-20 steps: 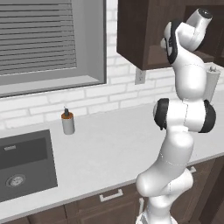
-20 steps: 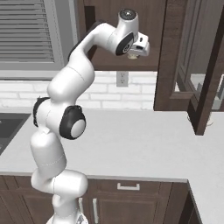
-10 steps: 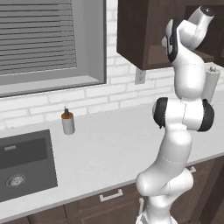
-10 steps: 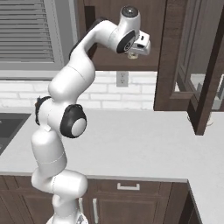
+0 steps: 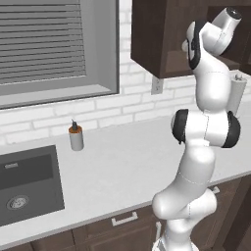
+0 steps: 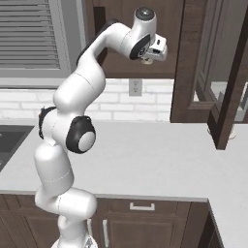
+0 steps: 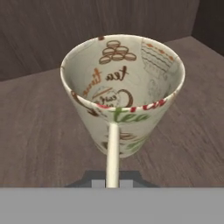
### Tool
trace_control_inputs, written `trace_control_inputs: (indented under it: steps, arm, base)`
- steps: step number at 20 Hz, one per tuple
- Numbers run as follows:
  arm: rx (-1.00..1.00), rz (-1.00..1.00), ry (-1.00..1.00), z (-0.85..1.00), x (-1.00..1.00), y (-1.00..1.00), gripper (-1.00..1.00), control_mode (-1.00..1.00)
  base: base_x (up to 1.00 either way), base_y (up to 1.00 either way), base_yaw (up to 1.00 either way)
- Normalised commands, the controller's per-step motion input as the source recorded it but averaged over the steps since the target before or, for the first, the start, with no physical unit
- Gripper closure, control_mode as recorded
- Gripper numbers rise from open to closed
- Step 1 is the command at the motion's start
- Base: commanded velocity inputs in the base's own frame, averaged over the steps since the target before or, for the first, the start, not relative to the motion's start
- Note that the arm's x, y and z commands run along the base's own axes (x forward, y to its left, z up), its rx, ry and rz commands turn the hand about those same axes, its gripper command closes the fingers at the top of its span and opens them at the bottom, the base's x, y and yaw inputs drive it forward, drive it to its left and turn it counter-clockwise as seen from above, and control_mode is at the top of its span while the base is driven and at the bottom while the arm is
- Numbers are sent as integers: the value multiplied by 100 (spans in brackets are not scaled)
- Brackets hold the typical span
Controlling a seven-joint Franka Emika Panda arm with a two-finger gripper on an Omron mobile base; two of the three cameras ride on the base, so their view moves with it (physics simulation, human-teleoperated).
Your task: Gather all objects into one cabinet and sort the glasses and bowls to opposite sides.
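— Dark wood grain runs under and behind the cream mug [image 7: 122, 94]: it is held by its handle, between the fingers of the gripper [image 6: 147, 58].

— Any writing?

— "tea" in brown script inside the wall, "tea" again in green outside, plus stacked biscuit drawings. Thin handle faces the camera.

— And the fingers?

— Apart, with the handle between them. Below lies a pale grey counter [image 5: 122, 162], white brick behind.

White brick wall [image 5: 122, 105], outlet [image 5: 157, 85]. Grey-framed window [image 5: 59, 46], blinds down. Grey counter [image 5: 122, 157], dark sink [image 5: 27, 184] left. Dark wood drawers [image 6: 145, 218] below, silver handles
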Motion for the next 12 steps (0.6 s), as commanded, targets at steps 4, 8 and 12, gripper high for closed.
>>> trace_control_inputs:
  steps: [4,8,12]
  arm:
    - [-1,0,-3,0,-16,1,100,-100]
    - [-2,4,-13,0,-91,10,100,-100]
    - [-4,8,-18,0,-100,27,100,-100]
  base:
    - [0,0,0]
    - [0,0,0]
    - [0,0,0]
